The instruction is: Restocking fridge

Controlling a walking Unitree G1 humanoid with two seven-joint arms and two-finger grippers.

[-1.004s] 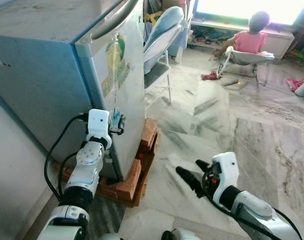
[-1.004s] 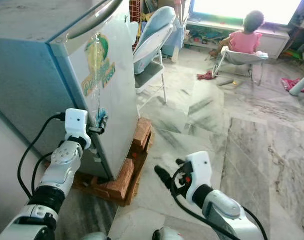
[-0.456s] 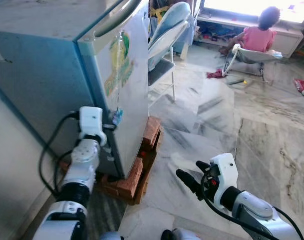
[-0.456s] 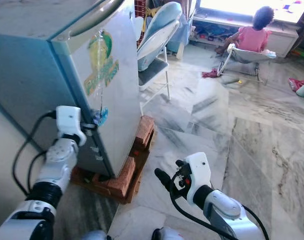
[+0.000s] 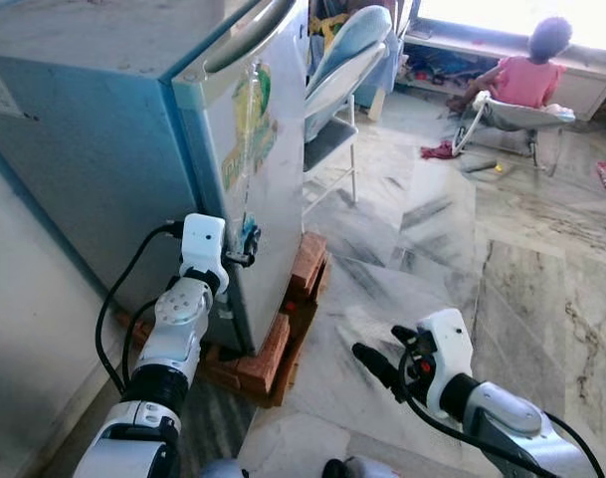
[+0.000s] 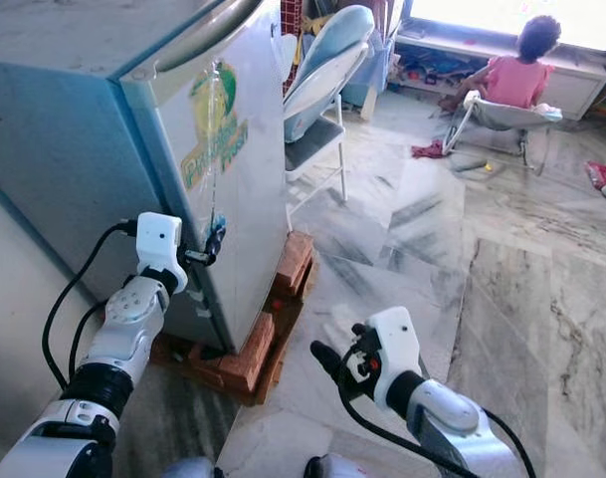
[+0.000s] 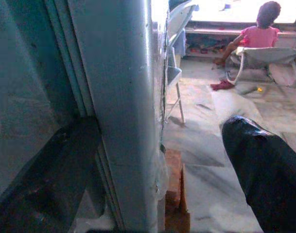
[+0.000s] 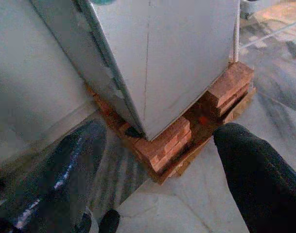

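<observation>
1. The fridge [image 5: 133, 149] stands at my left, a pale blue box with a grey-white door [image 6: 245, 189] that is shut and faces the room.
2. A long handle [image 5: 248, 30] runs along the door's top edge, and a green and yellow sticker [image 6: 213, 129] sits on the door's face.
3. The fridge rests on a low base of red bricks [image 5: 283, 334] laid over the marble floor [image 5: 502, 269].
4. My left gripper [image 5: 245, 249] is raised to the door's near edge, about halfway down its height.
5. In the left wrist view my fingers [image 7: 264, 170] are spread wide, one on the blue side wall and one on the room side, with the door's edge [image 7: 123, 121] between them.
6. I cannot tell from these views whether either finger touches the door.
7. My right gripper [image 5: 377, 363] hangs low over the floor, in front of the fridge and well apart from it.
8. Its fingers [image 8: 254, 179] are wide open and hold nothing; the right wrist view looks between them at the fridge's lower corner and the bricks [image 8: 172, 141].
9. A folding chair [image 5: 337, 90] with a light blue backrest stands just beyond the fridge door.
10. Farther off, a child in a pink top [image 5: 541, 70] sits by a bright window, back turned to me, in a low bouncer seat [image 5: 516, 115].
11. A small red cloth [image 5: 440, 151] lies on the floor near that seat.
</observation>
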